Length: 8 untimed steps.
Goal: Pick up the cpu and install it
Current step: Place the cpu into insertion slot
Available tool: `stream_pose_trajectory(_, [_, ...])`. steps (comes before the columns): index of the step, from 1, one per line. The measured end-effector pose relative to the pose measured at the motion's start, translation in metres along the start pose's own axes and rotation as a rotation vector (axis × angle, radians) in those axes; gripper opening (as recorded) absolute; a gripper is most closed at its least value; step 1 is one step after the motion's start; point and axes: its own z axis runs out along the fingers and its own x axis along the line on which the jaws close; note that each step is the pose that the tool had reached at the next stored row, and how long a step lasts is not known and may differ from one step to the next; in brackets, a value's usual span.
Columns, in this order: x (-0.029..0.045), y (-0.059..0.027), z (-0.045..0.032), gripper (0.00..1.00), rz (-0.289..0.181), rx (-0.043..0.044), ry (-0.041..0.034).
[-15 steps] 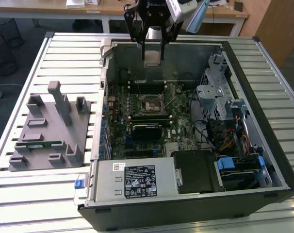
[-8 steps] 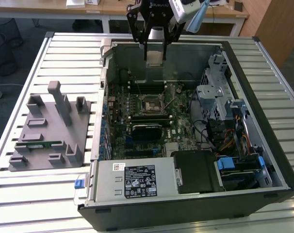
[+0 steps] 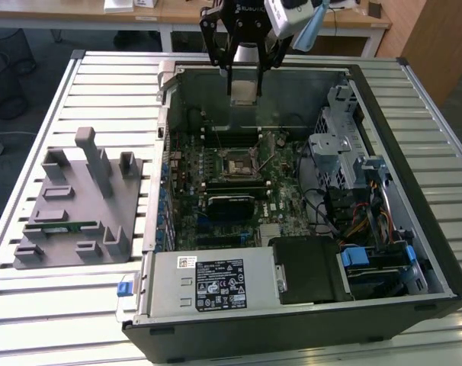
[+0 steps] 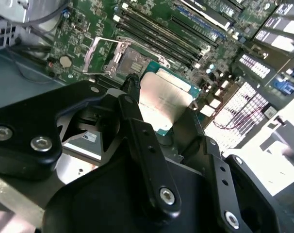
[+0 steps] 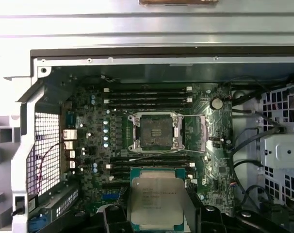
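gripper [image 3: 244, 80] clamped on the cpu [image 5: 155, 201], held above and short of the open socket [image 5: 154, 131]. the chip is judged light, stiff and fragile underneath; its opposite rim edges suit holding.

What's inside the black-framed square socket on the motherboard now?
Nothing: the black-framed square socket shows its bare dark contact bed. The silver-grey square cpu is held in the black gripper, apart from it. Whatever lies beneath that bed is covered.
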Motion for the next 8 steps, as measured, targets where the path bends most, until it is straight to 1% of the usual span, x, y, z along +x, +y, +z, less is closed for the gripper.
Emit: stream_pose_trajectory(8, [0.0001,-0.0001,0.0025,0.53,0.145,0.0017,-0.0050])
